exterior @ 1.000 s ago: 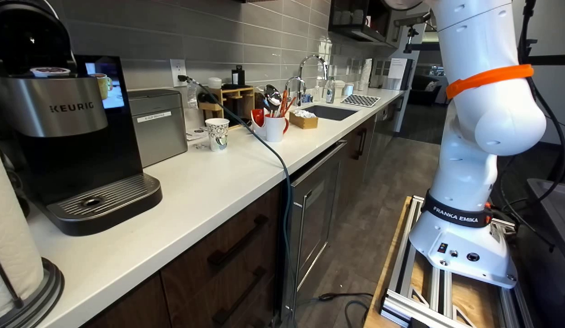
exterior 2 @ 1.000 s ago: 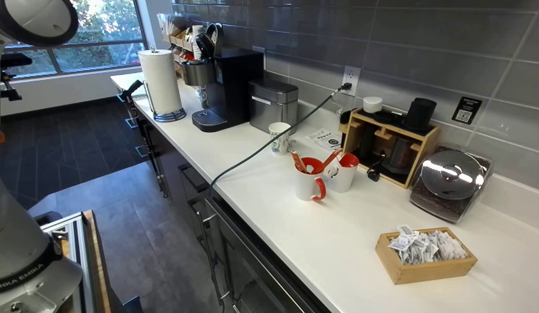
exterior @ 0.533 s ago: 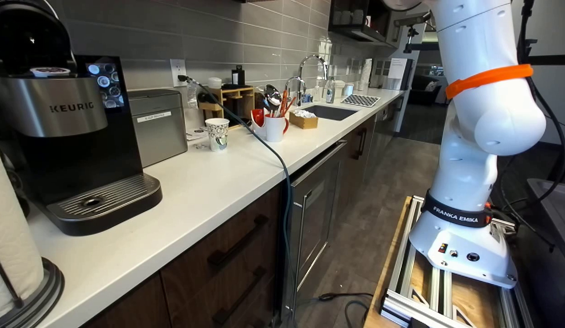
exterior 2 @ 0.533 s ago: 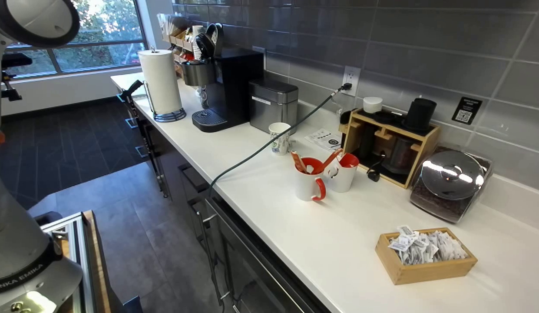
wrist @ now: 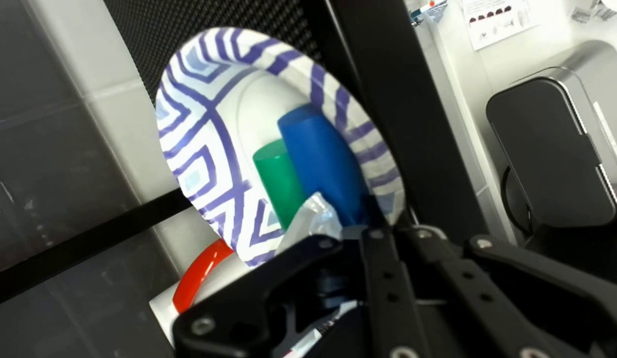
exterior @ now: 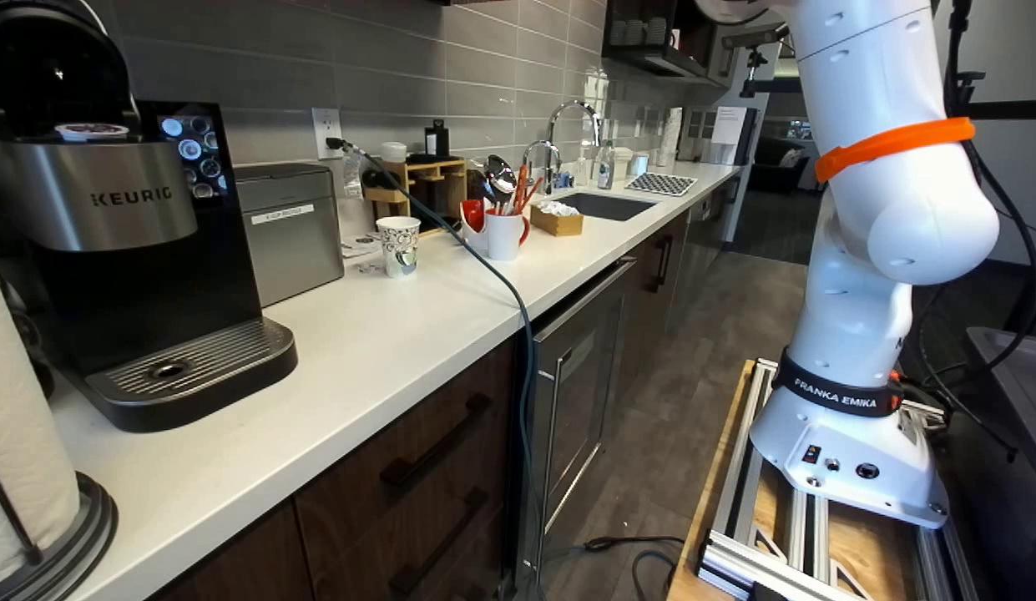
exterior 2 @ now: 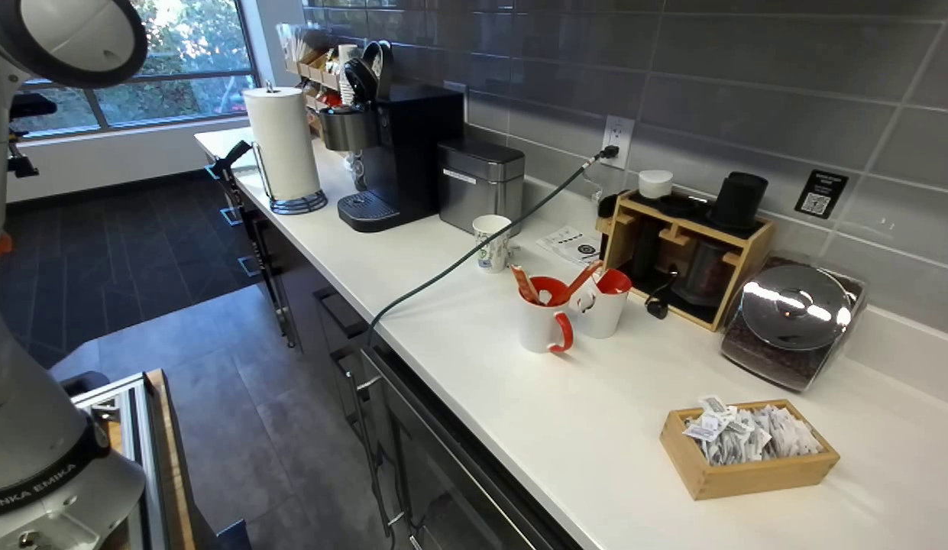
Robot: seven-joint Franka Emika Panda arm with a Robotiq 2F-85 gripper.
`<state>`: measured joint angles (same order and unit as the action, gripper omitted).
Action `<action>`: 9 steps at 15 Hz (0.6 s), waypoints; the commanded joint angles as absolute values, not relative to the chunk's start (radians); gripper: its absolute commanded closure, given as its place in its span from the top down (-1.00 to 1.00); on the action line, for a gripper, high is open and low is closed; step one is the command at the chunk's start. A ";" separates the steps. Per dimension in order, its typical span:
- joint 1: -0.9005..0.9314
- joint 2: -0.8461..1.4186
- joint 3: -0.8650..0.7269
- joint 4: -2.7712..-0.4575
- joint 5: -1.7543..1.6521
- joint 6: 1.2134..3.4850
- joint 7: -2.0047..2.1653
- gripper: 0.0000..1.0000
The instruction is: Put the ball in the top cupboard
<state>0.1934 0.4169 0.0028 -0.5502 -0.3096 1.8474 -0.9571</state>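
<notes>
Wrist view, foreground: the tool (wrist: 395,233), at the lower centre right of the frame, is clenched on the near rim of a bowl (wrist: 216,149) patterned in purple and white. The bowl occupies the centre and holds a blue piece (wrist: 323,164), a green piece (wrist: 278,181) and a pale, glossy object (wrist: 315,219), the last partly hidden by the tool. The ball of the task is either this bowl or the pale object within it; which cannot be told. Behind the bowl, a broad black beam (wrist: 412,109) slants from the upper centre to the lower right; a white mug (wrist: 196,278) with a red handle projects at lower left; beyond the beam, at the right margin, a steel box (wrist: 552,149) is seen from above. In both exterior views the arm (exterior: 885,200) passes out of the frame at the top; an aisle of floor (exterior: 651,451) separates its base (exterior: 851,467) from the counter (exterior: 384,334). The counter's front edge runs obliquely from lower left to upper right in an exterior view, crossed by a dark cable (exterior: 530,359) that hangs down past it, with a coffee maker (exterior: 150,284) at left. A wall cabinet (exterior: 651,60) containing white cups (exterior: 655,31) lies far back at upper right. Lettering: FRANKA EMIKA on the arm's collar (exterior: 835,396); KEURIG on the coffee maker; a white label (exterior: 282,214) on the steel box, too small to read; a square code on a black wall plaque (exterior 2: 821,193).
</notes>
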 commanded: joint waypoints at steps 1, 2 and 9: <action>0.186 0.465 0.013 -0.513 -0.275 1.900 -0.911 -0.98; 0.189 0.474 0.009 -0.510 -0.281 1.931 -0.907 -0.98; 0.205 0.555 -0.006 -0.421 -0.305 1.986 -0.918 -0.98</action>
<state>0.1939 0.4809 0.0029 -0.5364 -0.2957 2.0085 -0.9182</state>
